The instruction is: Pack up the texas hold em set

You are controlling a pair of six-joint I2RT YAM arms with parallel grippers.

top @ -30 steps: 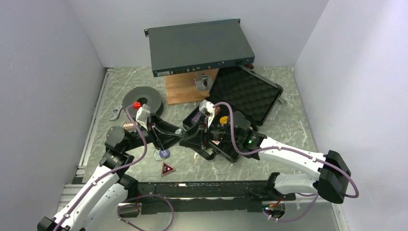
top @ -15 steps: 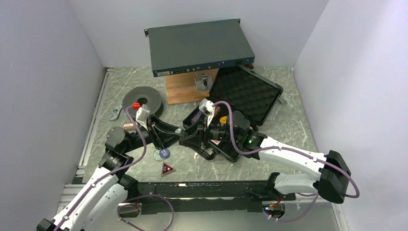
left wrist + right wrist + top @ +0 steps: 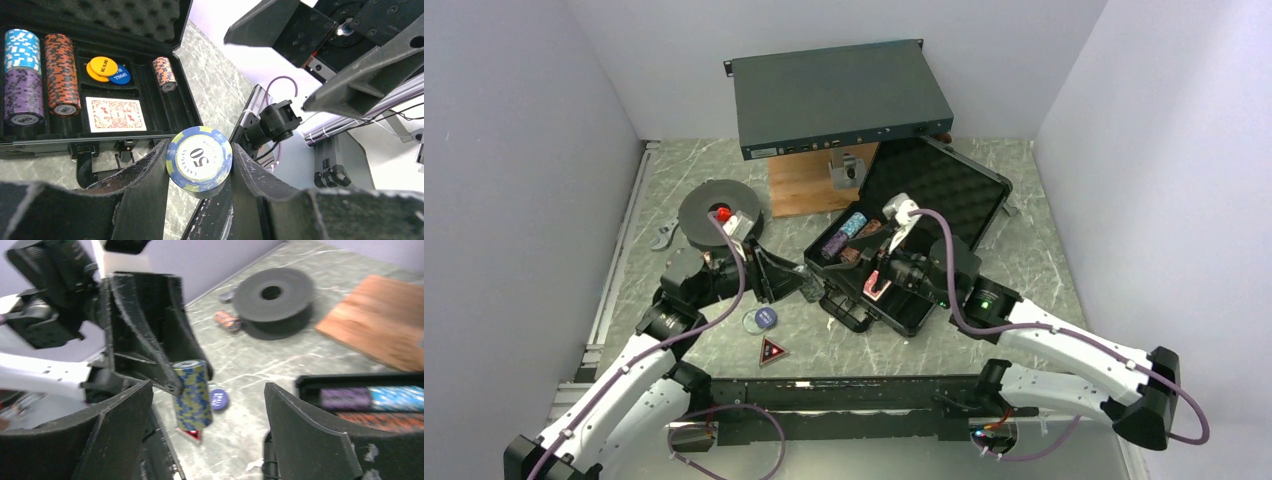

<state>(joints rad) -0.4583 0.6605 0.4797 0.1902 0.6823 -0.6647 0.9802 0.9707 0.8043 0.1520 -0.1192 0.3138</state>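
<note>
The black case (image 3: 984, 205) lies open, foam lid up at the back. Its tray (image 3: 150, 127) holds blue-purple (image 3: 22, 75) and orange (image 3: 60, 72) chip rolls, a short roll (image 3: 164, 72), yellow and blue buttons (image 3: 107, 70) and a red-backed card deck (image 3: 116, 114). My left gripper (image 3: 200, 150) is shut on a blue-yellow chip roll (image 3: 200, 160) marked 50, just left of the case (image 3: 809, 288). My right gripper (image 3: 207, 387) is wide open and empty, over the tray (image 3: 871, 288), facing that roll (image 3: 192, 395).
A blue button (image 3: 764, 318) and the red-black triangle (image 3: 773, 351) lie on the table in front of the left gripper. A loose chip roll (image 3: 227, 320) lies by the dark spool (image 3: 714, 213). A wooden board (image 3: 809, 185) and the grey electronics box (image 3: 839, 95) stand behind.
My right arm has pulled back to the right over the case, uncovering chip rolls in the tray. My left gripper has come down a little at the case's left edge with the roll.
</note>
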